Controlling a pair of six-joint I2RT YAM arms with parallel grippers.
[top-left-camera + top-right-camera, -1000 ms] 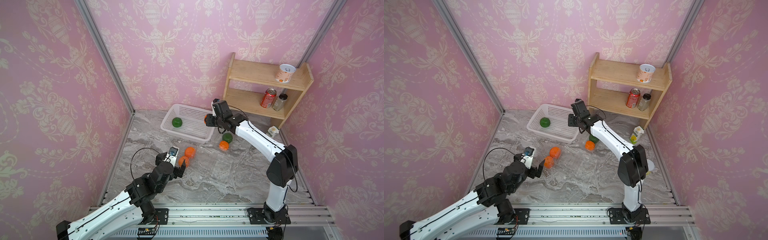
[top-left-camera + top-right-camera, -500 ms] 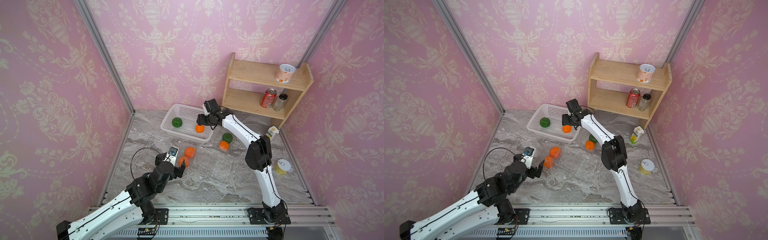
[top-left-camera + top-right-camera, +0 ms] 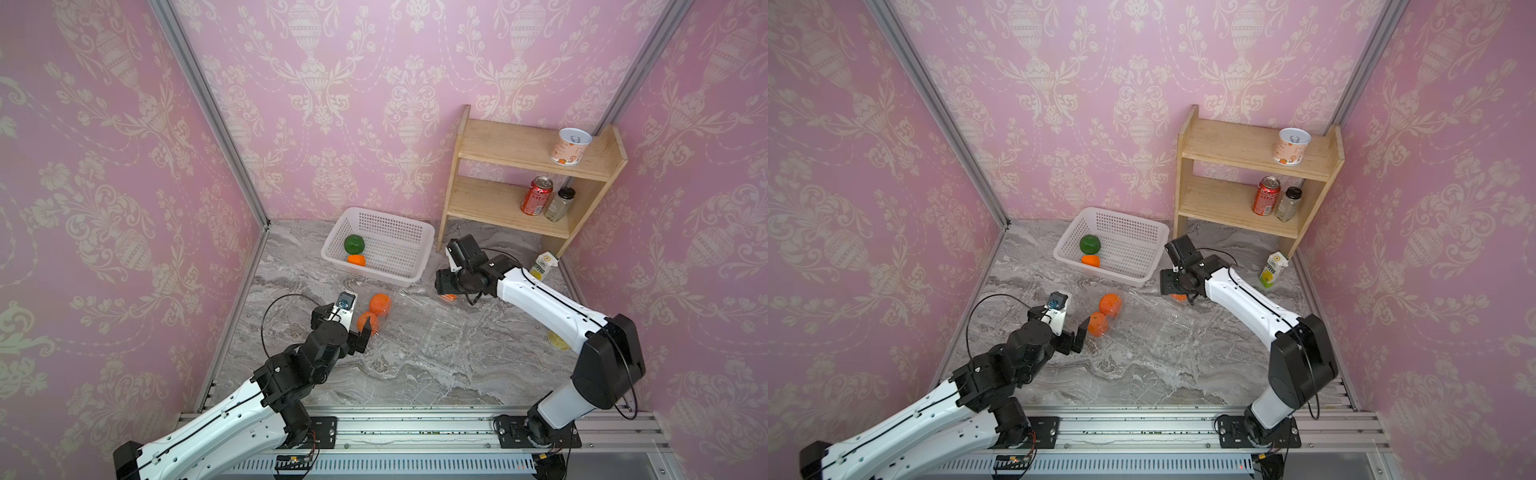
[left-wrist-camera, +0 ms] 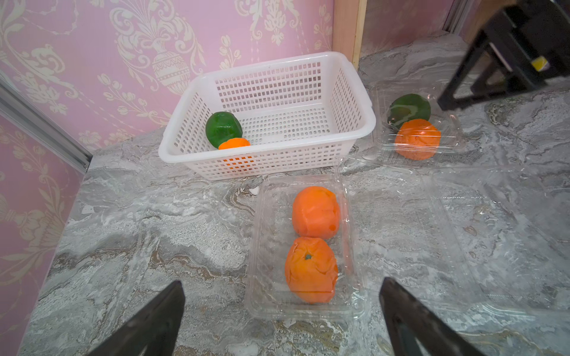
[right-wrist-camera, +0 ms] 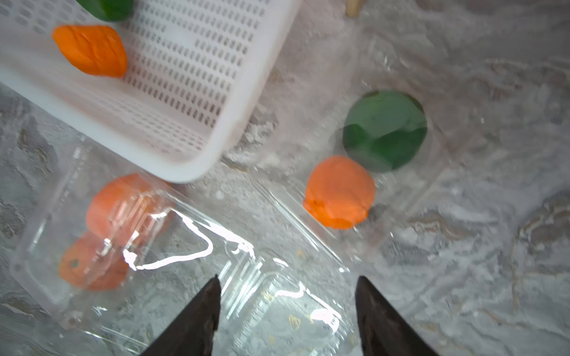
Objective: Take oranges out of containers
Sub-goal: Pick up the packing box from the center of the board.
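The left wrist view shows the right box (image 4: pixel 453 135) whole, a green orange (image 4: pixel 408 108) touching a bright orange (image 4: pixel 418 138). In both top views the right arm (image 3: pixel 540 303) covers it, at two o'clock on the worktop (image 3: pixel 415 374), leaving an orange sliver. The left box (image 4: pixel 268 246), at nine o'clock, holds two oranges (image 4: pixel 314 212). The middle box (image 4: pixel 431 231) is barely traceable from above. The basket (image 3: pixel 415 232), at eleven o'clock, holds a green fruit (image 3: pixel 353 244) and an orange fruit (image 3: pixel 356 260). The left pincer (image 4: pixel 280 280) gapes wide and the right pincer (image 5: pixel 287 279) stands parted, both gripping nothing.
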